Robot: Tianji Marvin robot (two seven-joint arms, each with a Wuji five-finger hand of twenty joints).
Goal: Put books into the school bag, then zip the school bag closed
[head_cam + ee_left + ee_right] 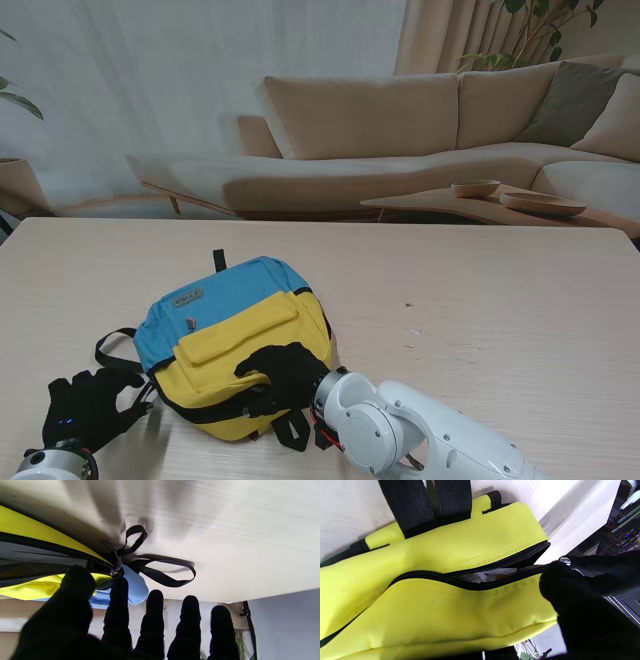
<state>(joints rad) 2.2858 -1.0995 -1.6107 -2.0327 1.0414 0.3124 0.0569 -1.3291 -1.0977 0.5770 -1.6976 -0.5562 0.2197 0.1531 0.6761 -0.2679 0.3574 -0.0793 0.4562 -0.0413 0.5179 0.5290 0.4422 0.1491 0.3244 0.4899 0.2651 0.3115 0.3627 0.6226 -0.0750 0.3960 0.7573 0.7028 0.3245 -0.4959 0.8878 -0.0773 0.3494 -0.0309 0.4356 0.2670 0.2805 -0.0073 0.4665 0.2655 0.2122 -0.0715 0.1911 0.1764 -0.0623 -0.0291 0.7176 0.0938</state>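
On counter [480, 300], near my edge & left of centre: school bag [235, 340] lying flat, blue part farther from me, yellow part nearer, black straps [115, 345] trailing off its left side. Right hand [280, 378] sits on the bag's near yellow edge, fingers curled onto the fabric; right wrist cam shows thumb + fingertips [560, 577] at the end of the zipper [470, 580], which gapes partway w/ sth pale inside, can't ID it. Whether the pull tab itself is gripped: can't tell, so grip unconfirmed. Left hand [88, 405] just beside bag's left corner, fingers spread, holding nothing; left wrist cam has its fingertips [120, 587] close to the blue corner & a small metal zip pull [115, 570], contact unclear.
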